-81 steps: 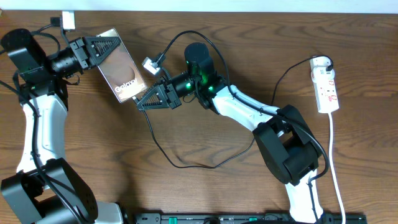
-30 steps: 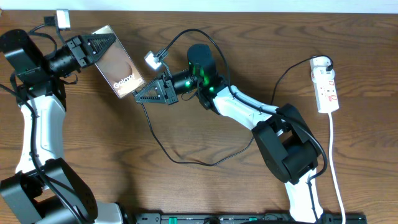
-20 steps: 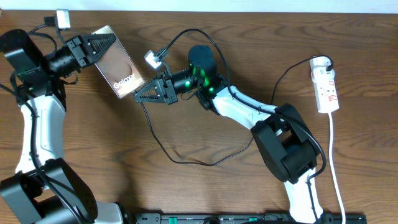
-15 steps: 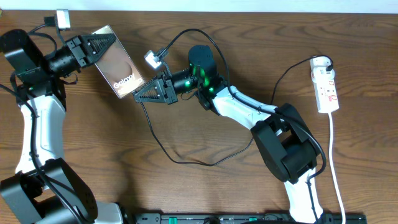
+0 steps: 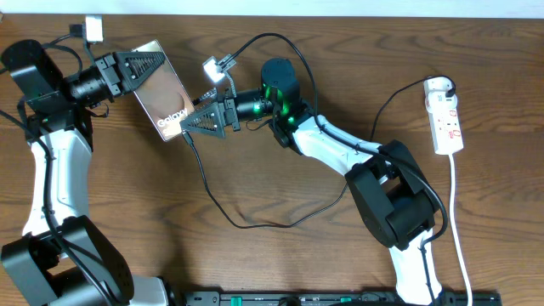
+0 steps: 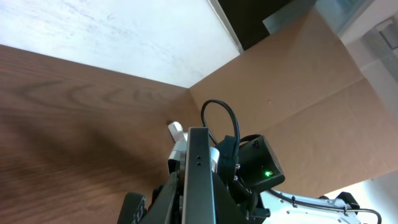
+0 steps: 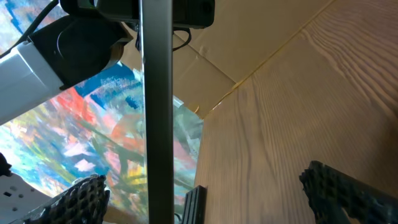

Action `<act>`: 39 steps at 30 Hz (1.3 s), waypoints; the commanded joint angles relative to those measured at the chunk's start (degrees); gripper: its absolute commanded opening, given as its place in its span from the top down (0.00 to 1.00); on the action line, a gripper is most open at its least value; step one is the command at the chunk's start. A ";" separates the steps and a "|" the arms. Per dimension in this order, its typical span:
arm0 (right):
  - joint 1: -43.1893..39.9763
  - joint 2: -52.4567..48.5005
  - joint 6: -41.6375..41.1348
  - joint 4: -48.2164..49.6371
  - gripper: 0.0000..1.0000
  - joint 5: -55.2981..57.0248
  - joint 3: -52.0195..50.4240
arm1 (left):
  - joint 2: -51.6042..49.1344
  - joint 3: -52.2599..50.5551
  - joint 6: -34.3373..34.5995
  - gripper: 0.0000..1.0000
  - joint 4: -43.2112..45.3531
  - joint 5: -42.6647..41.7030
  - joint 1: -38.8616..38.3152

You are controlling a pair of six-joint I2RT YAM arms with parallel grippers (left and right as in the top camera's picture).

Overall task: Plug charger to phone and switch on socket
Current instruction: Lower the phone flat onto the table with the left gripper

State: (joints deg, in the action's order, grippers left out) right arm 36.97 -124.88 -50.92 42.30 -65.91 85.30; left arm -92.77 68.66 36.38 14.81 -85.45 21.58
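Observation:
My left gripper [image 5: 143,68] is shut on the upper end of the phone [image 5: 163,93], holding it off the table, bronze face up. In the left wrist view the phone [image 6: 198,162] shows edge-on between the left gripper [image 6: 199,208] jaws. The charger [image 5: 208,191] runs from the phone's lower end in a loop across the table to its plug [image 5: 444,84] on the socket [image 5: 446,119]. My right gripper [image 5: 206,119] stands open beside the phone's lower end, holding nothing. In the right wrist view the right gripper [image 7: 214,196] is wide apart, the phone's edge [image 7: 155,93] between its fingers.
The socket's white cord [image 5: 457,221] runs down the right side toward the table's front edge. The right arm's white links [image 5: 340,153] stretch across the middle. A small white module [image 5: 216,68] sits above the right wrist, another [image 5: 93,29] above the left.
The right gripper has opened, let go of the cable end and shifted slightly up the picture. The left gripper and phone have shifted slightly down the picture, and the cable now hangs from the phone's lower end.

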 commanded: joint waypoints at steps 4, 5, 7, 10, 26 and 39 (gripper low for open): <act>-0.24 0.52 -1.18 0.17 0.01 0.70 1.05 | 1.03 -0.22 -0.37 0.93 0.22 -1.99 2.01; -0.28 0.52 -1.60 0.17 0.01 0.70 1.05 | 1.03 -0.22 -0.52 0.92 -0.50 -1.97 2.60; -0.39 0.52 -1.81 0.20 0.01 0.70 1.05 | 0.98 -0.22 -2.23 0.93 -3.23 -1.99 3.98; -0.68 0.52 -1.81 0.20 0.01 0.72 1.05 | 0.79 -0.22 -7.67 0.92 -9.90 -1.95 5.81; -1.14 0.52 -1.73 0.17 0.01 0.68 1.05 | -1.53 -0.22 -30.47 0.93 -49.64 31.52 8.83; -0.87 0.52 -1.75 0.11 0.01 0.61 1.05 | -1.75 -1.44 -30.34 0.93 -49.83 42.97 5.16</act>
State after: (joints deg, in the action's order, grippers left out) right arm 36.34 -124.88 -52.18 42.30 -65.58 85.34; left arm -94.08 67.99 6.98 -35.53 -44.69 28.88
